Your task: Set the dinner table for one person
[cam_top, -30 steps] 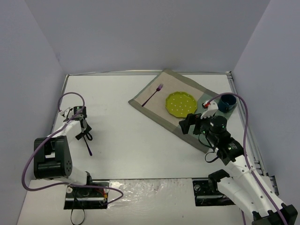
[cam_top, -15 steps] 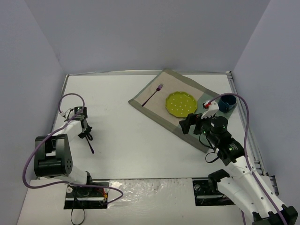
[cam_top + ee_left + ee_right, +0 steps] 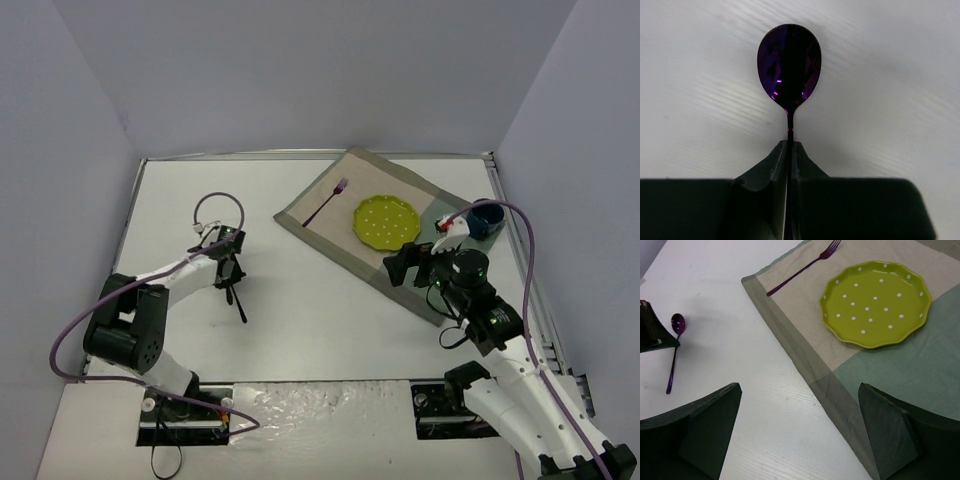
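Observation:
The dinner table (image 3: 300, 310) is the white tabletop, also seen in the right wrist view (image 3: 725, 275). My left gripper (image 3: 230, 277) is shut on a purple spoon (image 3: 239, 304) at the table's left-middle. In the left wrist view the fingers (image 3: 789, 145) pinch the handle just below the bowl (image 3: 789, 65). The spoon also shows in the right wrist view (image 3: 674, 347). My right gripper (image 3: 404, 267) is open and empty (image 3: 799, 390), hovering over the placemat's near edge. A green dotted plate (image 3: 387, 220) and a purple fork (image 3: 326, 203) lie on the placemat.
The beige-and-green placemat (image 3: 412, 186) lies angled at the back right, its border in the right wrist view (image 3: 790, 347). A dark blue cup (image 3: 487, 219) stands at its right end near the table edge. Grey walls enclose the table.
My left gripper has carried the spoon to the right, from the table's left edge toward the middle. The right arm has barely moved.

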Tool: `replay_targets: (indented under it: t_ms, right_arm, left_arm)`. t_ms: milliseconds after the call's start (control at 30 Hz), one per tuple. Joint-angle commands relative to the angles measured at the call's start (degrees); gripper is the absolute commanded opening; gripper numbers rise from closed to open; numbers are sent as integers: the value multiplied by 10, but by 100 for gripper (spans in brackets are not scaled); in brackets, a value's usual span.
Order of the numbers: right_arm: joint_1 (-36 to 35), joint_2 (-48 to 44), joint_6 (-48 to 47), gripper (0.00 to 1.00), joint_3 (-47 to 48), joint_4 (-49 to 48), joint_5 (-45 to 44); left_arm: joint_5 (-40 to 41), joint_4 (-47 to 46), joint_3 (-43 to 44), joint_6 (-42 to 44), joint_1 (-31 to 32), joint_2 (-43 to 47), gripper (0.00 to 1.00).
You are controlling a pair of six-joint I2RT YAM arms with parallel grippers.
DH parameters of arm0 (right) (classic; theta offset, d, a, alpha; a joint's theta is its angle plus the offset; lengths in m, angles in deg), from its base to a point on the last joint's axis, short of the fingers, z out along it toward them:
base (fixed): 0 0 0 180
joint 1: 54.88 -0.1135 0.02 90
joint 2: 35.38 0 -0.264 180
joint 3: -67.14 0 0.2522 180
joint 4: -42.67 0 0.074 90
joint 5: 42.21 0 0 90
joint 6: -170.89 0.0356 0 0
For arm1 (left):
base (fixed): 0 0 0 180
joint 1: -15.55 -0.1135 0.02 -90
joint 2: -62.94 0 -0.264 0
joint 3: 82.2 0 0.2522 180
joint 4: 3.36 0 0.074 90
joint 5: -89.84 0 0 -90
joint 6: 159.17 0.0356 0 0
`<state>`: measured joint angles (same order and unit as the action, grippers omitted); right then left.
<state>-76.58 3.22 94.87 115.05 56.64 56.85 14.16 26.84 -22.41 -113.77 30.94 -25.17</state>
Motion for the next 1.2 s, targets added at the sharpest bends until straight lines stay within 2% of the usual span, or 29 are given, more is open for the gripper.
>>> replay_targets:
  t_ms: [0, 133, 333, 567, 800, 1000, 1100, 1167]
  right_arm:
    - [2, -12, 14, 100, 11, -44, -9]
    - [2, -32, 21, 100, 21, -37, -25]
    - [2, -76, 21, 100, 39, -17, -52]
    - [2, -159, 3, 100, 58, -5, -97]
    - [2, -232, -12, 100, 66, -5, -122]
    - [2, -245, -4, 100, 72, 44, -144]
    - [2, -232, 12, 100, 71, 55, -140]
    - [2, -219, 20, 100, 70, 59, -130]
  left_arm:
    - [2, 40, 70, 12, 108, -27, 0]
    - [30, 74, 157, 53, 216, -69, 0]
    - [16, 85, 306, 102, 304, -134, 0]
    - [-40, 106, 515, 147, 360, -254, 0]
    - [-78, 104, 670, 184, 386, -343, 0]
    - [-94, 94, 715, 188, 392, -372, 0]
    - [-87, 107, 712, 181, 392, -367, 0]
    - [-54, 120, 678, 154, 391, -333, 0]
